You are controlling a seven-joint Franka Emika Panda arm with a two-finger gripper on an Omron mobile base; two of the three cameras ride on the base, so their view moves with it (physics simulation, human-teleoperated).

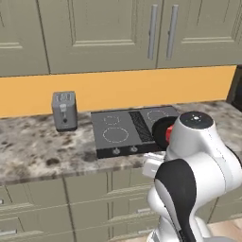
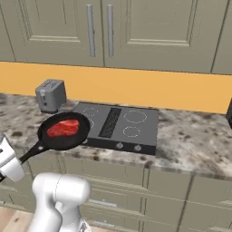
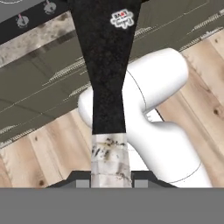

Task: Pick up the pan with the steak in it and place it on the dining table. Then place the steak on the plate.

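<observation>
The black pan (image 2: 68, 138) hangs just above the front left corner of the cooktop, with the red steak (image 2: 62, 128) lying in it. Its dark handle (image 2: 31, 153) runs down-left into my gripper (image 2: 13, 162), which is shut on it. In the hand view the handle (image 3: 107, 65) rises from between my fingers (image 3: 83, 183), and the gripper (image 3: 110, 181) grips its pale, mottled end. From the left base view, my arm hides most of the pan (image 1: 159, 128); a sliver of steak (image 1: 168, 134) shows. The dining table and the plate are out of view.
A black cooktop (image 2: 131, 124) is set into the marbled counter (image 2: 195, 145) with beige cabinets below and above. A grey toaster (image 2: 50, 95) stands left of the cooktop by the orange backsplash. Wooden floor (image 3: 205, 87) lies below my hand.
</observation>
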